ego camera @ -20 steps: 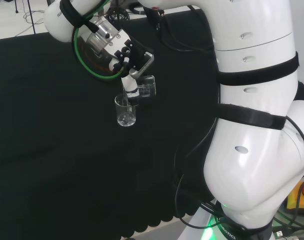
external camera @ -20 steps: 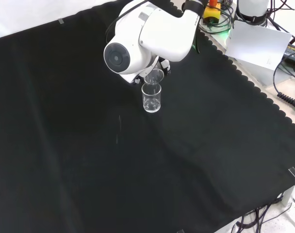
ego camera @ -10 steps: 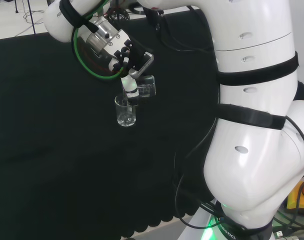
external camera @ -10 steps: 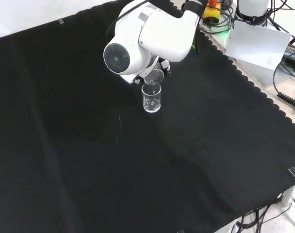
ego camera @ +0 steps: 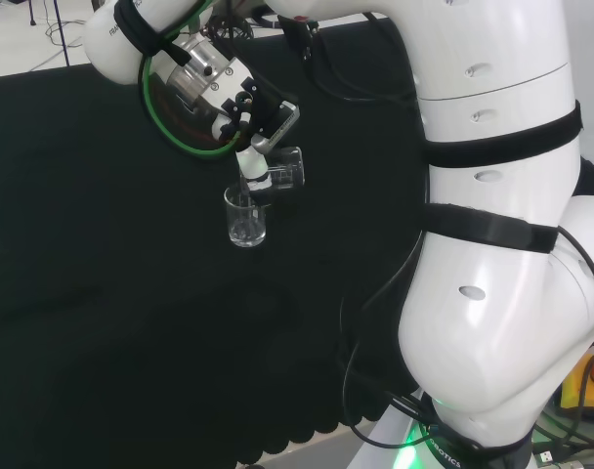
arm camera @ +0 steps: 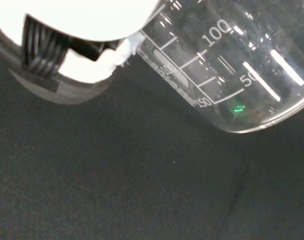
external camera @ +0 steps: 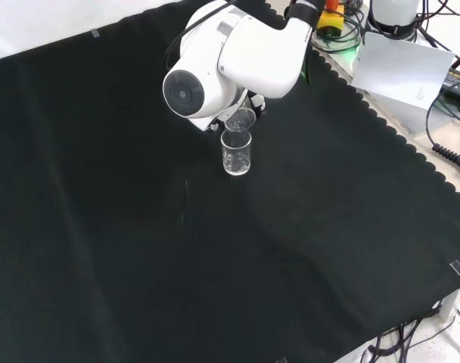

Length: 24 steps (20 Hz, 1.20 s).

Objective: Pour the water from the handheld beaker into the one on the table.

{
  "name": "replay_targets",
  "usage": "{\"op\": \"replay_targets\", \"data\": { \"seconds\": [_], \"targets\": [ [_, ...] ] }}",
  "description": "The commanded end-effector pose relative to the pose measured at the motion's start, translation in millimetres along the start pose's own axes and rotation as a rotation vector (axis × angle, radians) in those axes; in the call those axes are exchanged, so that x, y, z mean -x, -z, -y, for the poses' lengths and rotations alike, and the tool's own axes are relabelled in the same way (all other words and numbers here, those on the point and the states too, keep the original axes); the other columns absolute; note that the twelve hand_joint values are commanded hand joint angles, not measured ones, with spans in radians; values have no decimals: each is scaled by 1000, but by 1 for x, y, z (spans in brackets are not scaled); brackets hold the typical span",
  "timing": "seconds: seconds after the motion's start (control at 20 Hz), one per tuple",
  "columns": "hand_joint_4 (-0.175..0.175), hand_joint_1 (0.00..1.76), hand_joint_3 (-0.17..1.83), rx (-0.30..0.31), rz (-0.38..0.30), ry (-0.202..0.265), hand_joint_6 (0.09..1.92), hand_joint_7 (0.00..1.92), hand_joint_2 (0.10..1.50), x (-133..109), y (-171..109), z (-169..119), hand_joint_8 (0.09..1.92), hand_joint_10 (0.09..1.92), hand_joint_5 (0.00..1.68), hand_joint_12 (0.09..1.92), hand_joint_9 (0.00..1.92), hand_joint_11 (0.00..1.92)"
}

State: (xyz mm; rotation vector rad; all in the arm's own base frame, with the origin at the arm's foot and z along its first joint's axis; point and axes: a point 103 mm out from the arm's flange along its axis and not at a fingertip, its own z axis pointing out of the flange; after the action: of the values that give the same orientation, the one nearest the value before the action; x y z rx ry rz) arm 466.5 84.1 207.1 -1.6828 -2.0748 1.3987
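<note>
In the head view my hand [ego camera: 256, 125] is shut on a clear glass beaker [ego camera: 286, 168], which lies tipped almost on its side. Its mouth hangs just above the rim of a second clear beaker [ego camera: 246, 217] that stands upright on the black cloth. In the front view the standing beaker [external camera: 236, 152] is plain to see, and the held beaker [external camera: 240, 119] shows right behind it, under the arm's big white link. The wrist view shows the held beaker's marked wall [arm camera: 232, 65] beside a white part of the hand [arm camera: 87, 55]. I cannot tell whether water is flowing.
The arm's large white links [ego camera: 492, 244] take up the right of the head view. Black cloth [external camera: 177, 249] spreads wide around the standing beaker. Cables and a white sheet [external camera: 404, 68] lie beyond the cloth's scalloped edge at the front view's upper right.
Hardly anything differs. The hand and the tipped beaker have not moved in the head view, and the standing beaker has stayed put.
</note>
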Motion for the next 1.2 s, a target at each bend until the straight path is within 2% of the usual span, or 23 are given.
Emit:
{"op": "replay_targets", "data": {
  "seconds": [0.05,1.0,1.2],
  "targets": [
    [-175,1309,758,3,2,0,812,1255,622,0,1,0,796,724,1201,789,1501,1259],
    [-175,1309,759,22,-14,24,813,1255,622,3,6,3,797,725,1201,788,1501,1260],
    [-175,1309,759,45,-33,40,813,1254,622,4,6,6,798,725,1201,788,1501,1260]
  ]
}}
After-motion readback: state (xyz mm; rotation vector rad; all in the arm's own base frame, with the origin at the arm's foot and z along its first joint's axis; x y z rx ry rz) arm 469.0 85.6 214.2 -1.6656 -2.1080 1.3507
